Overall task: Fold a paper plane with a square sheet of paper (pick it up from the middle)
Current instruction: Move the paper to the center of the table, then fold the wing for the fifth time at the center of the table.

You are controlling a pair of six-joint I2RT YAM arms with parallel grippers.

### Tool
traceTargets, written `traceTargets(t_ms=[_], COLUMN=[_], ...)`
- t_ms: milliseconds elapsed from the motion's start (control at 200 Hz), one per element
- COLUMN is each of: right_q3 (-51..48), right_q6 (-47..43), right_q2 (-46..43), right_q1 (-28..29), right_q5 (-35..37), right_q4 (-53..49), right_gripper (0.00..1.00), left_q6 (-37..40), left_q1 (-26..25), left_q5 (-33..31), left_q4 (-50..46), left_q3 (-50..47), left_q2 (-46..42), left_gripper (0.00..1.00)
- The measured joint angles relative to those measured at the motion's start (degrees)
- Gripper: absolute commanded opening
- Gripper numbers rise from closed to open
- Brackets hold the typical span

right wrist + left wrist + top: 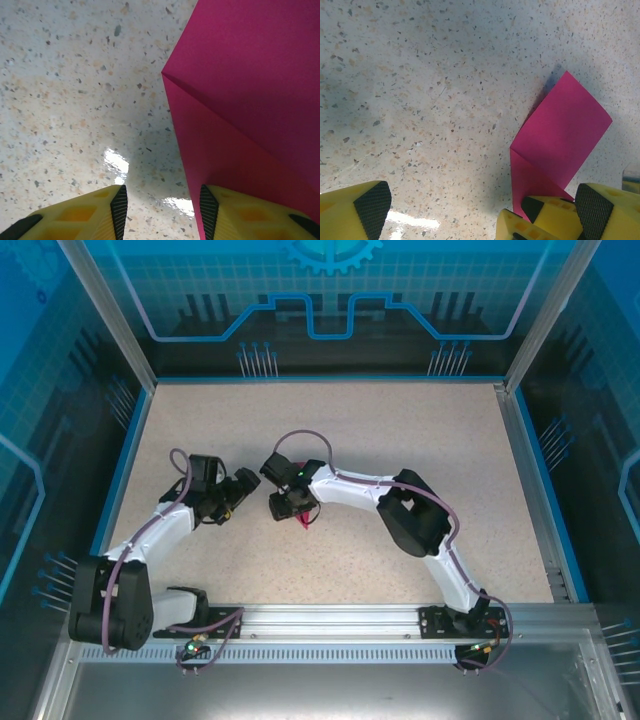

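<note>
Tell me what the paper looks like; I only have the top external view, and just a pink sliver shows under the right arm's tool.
Observer: In the left wrist view the pink paper is folded: a crease splits it into two panels.
Operator: Report the right tool's jaws.
Observer: The right tool has its jaws apart, with bare table between them. The paper sits beside one finger, not in the gap.
Operator: Now the left tool.
Observer: The left tool stands wide open.

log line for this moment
left gripper: open, beside sheet | right gripper: jaws apart, at sheet edge | sheet: creased, not yet a plane
</note>
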Motion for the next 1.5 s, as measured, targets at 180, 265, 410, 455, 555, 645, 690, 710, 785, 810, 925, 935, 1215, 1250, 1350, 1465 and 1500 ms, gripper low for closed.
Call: traceTargets(t_ms=[180,265,410,455,555,645,690,710,785,810,925,935,1215,1250,1350,1465,1500], right_q3=[-0.31,-2.69,-9.07,-11.28,-16.33,-20.35,-21.62,-22.03,-22.69,-22.73,-22.73,-22.67,-18.95,-18.6,-17.68,-16.83,-16.76], right_q6=[-3.96,-7.52,-15.3,-18.08,-23.47,-26.97,-27.71,-27.98,-27.47,-26.97,-21.0,-20.06,-3.3,-2.16,-0.11,1.09,1.2], right_q2=[0.17,-0.5,-4.17,-5.53,-8.79,-11.63,-12.92,-13.55,-15.78,-16.61,-20.28,-20.52,-16.15,-15.02,-12.37,-10.19,-9.7], right_q1=[-0.15,-0.72,-3.17,-4.07,-6.6,-9.27,-10.47,-10.95,-11.72,-11.63,-9.38,-9.09,-2.23,-2.1,-2.25,-2.32,-2.38], right_q5=[-1.79,-3.78,-10.82,-12.76,-17.68,-20.13,-20.37,-20.41,-20.06,-19.52,-14.36,-13.7,0.02,0.9,2.49,2.62,2.27], right_q4=[-1.36,0.46,3.56,4.13,4.22,3.85,3.45,3.39,3.43,3.61,5.46,5.57,6.62,6.62,5.97,5.75,5.77], right_gripper=[0.44,0.44,0.44,0.44,0.44,0.45,0.44,0.45,0.45,0.44,0.37,0.37,0.36,0.36,0.37,0.37,0.37], left_q6=[0.02,0.02,0.07,0.15,0.22,0.22,0.2,0.2,0.04,0.0,-0.44,-0.44,-1.84,-1.88,-1.88,-1.9,-1.9], left_q1=[0.11,0.17,0.2,0.2,0.2,0.2,0.2,0.2,0.2,0.2,0.2,0.2,0.0,-0.17,-0.94,-1.84,-2.05], left_q5=[0.57,1.16,2.54,3.06,4.13,5.05,5.51,5.62,6.1,6.19,6.19,6.21,6.47,6.47,6.62,6.64,6.64], left_q4=[0.0,0.0,0.0,0.0,0.0,0.02,0.04,0.04,0.28,0.55,1.36,1.38,1.81,1.95,2.21,2.78,2.99], left_q3=[0.0,0.0,0.0,0.0,0.0,0.0,0.0,0.0,-0.09,-0.24,-1.55,-1.66,-3.61,-3.61,-3.61,-3.61,-3.61], left_q2=[0.48,0.63,0.68,0.68,0.68,0.68,0.68,0.68,0.68,0.68,0.44,0.39,-1.11,-1.16,-1.16,-1.16,-1.16], left_gripper=[0.98,0.98,0.99,0.99,0.99,0.99,0.99,0.98,0.98,0.98,0.98,0.98,0.98,0.98,0.99,0.98,0.98])
